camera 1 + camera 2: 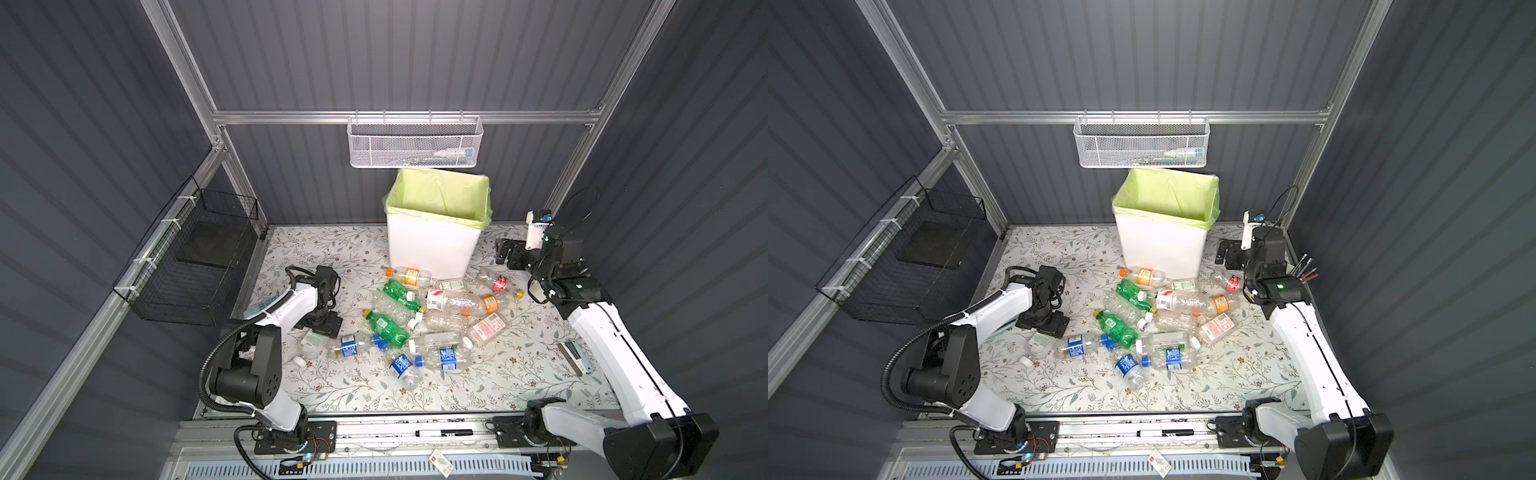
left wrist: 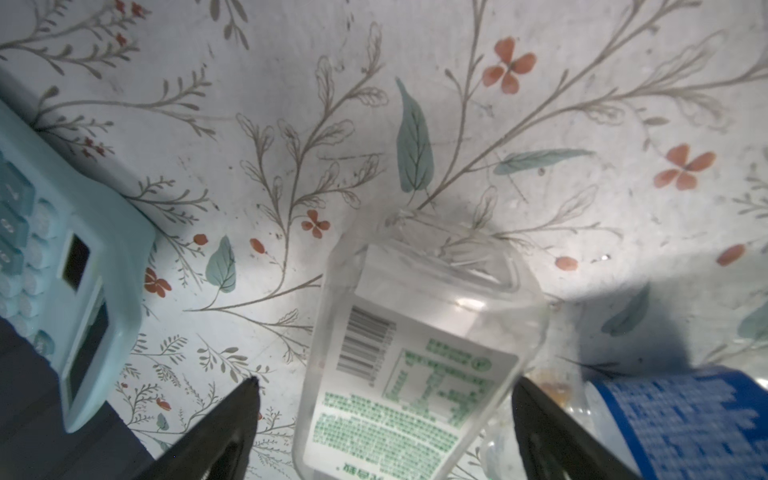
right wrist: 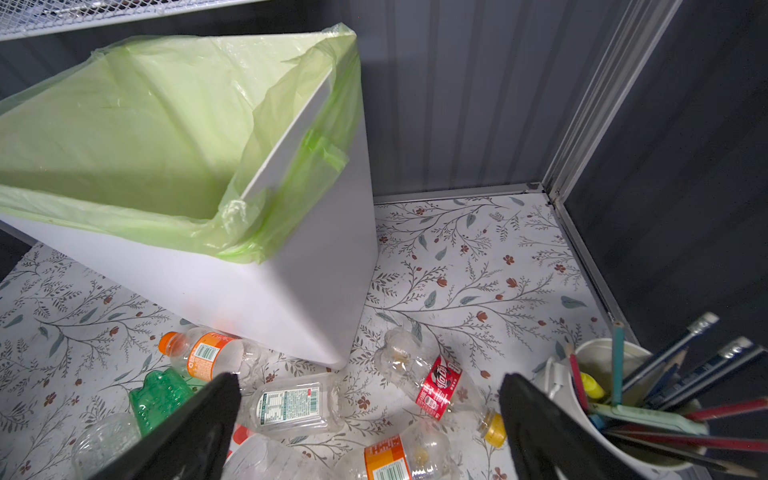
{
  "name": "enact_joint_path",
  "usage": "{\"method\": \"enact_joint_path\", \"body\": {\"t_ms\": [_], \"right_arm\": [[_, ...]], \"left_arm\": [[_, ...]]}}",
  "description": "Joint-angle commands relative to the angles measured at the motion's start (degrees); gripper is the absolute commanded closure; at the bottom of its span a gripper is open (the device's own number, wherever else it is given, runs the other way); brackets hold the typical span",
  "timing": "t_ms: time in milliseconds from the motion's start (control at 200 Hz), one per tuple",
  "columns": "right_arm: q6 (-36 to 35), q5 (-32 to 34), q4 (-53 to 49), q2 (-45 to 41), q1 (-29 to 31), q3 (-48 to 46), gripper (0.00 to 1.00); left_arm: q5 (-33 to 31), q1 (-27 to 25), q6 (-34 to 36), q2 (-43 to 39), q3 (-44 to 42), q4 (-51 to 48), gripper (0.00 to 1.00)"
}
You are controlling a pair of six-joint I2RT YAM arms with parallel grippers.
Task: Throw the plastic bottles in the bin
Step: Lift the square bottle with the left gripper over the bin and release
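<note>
Black fingers (image 2: 232,428) of the left gripper (image 2: 385,379) stand spread in the wrist view, flanking a clear bottle with a green-printed label (image 2: 407,374) that lies on the floral tabletop (image 2: 457,124); whether either finger touches it is hard to judge. In both top views the plastic bottles (image 1: 386,326) litter the middle of the frame, just below the bin (image 1: 432,245). Right gripper (image 1: 503,251), jaws wide and empty, hangs right of the bin.
</note>
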Motion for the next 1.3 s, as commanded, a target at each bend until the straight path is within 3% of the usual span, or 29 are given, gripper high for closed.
{"method": "enact_joint_path", "body": {"t_ms": [0,295,650,840,980,1135,1211,1296], "right_arm": [[0.6,-0.6,-0.2,-0.8,-0.5,-0.6,0.01],[0.4,-1.1,-0.6,-1.4,-1.8,-1.6,0.01],[-0.2,-1.6,-2.0,-5.9,-5.6,-5.8,0.01],[0.7,-2.4,-2.4,-8.2,-7.8,-8.7,0.01],[1.3,-2.6,-2.6,-9.5,-8.9,-9.8,0.01],[1.7,-2.6,-3.0,-10.7,-9.7,-10.5,0.01],[1.8,-2.5,-3.3,-11.4,-9.9,-10.6,0.01],[2.1,-2.3,-3.3,-12.3,-10.1,-11.0,0.01]], "left_arm": [[1.1,0.3,1.5,2.4,1.7,-1.9,0.10],[2.8,1.4,2.3,5.3,2.8,-2.3,0.15],[5.4,3.1,3.0,5.7,4.5,-1.6,0.43],[6.3,4.3,2.1,1.8,5.2,0.7,0.48],[5.2,4.9,0.9,-2.4,10.5,0.6,0.49],[3.7,5.0,-1.6,-8.6,24.4,1.7,0.48],[3.3,5.0,-2.7,-12.9,30.1,7.0,0.48],[3.6,5.0,-5.4,-18.7,32.2,20.0,0.43]]}}
